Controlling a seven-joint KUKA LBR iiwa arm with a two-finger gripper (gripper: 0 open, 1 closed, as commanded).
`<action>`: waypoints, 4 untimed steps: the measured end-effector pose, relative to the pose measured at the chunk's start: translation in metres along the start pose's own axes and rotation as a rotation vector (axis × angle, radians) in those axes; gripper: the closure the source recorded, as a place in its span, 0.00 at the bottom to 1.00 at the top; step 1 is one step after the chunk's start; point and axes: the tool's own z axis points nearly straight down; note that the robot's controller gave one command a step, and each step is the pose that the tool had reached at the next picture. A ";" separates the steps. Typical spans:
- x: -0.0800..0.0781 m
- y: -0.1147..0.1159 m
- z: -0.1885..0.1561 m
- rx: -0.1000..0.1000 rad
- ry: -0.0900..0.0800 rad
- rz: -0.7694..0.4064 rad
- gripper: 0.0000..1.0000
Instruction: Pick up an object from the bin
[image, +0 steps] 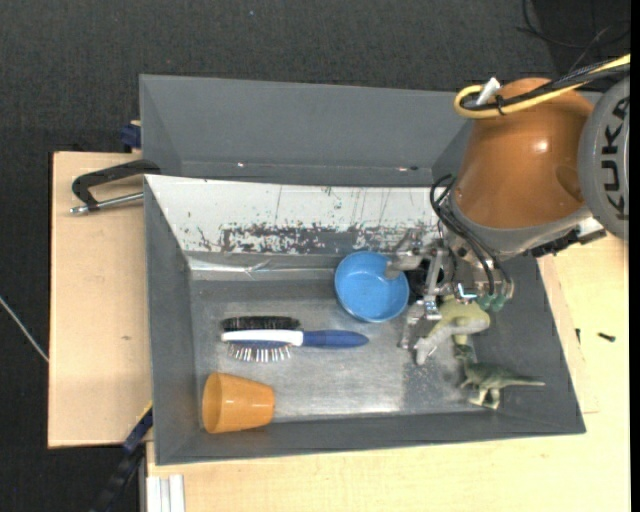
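Note:
My gripper (424, 338) hangs low over the right part of the bin floor, just right of a round blue bowl (371, 287) that stands open side up near the back wall. A small pale yellow-green thing (468, 321) lies right beside the gripper on its right; whether they touch I cannot tell. A green toy dinosaur (489, 381) lies just in front of it, near the bin's front right corner. A brush with black and white bristles and a blue handle (290, 338) lies flat to the gripper's left.
An orange cup (238, 402) lies on its side in the front left corner. The arm's orange cover hangs over the bin's back right corner. Bare floor lies between the brush and the dinosaur.

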 end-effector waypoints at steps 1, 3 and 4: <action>-0.003 -0.005 0.100 -0.001 0.000 0.034 0.00; -0.045 0.047 0.159 0.001 -0.025 -0.260 1.00; -0.029 0.082 0.019 0.000 -0.020 -0.259 1.00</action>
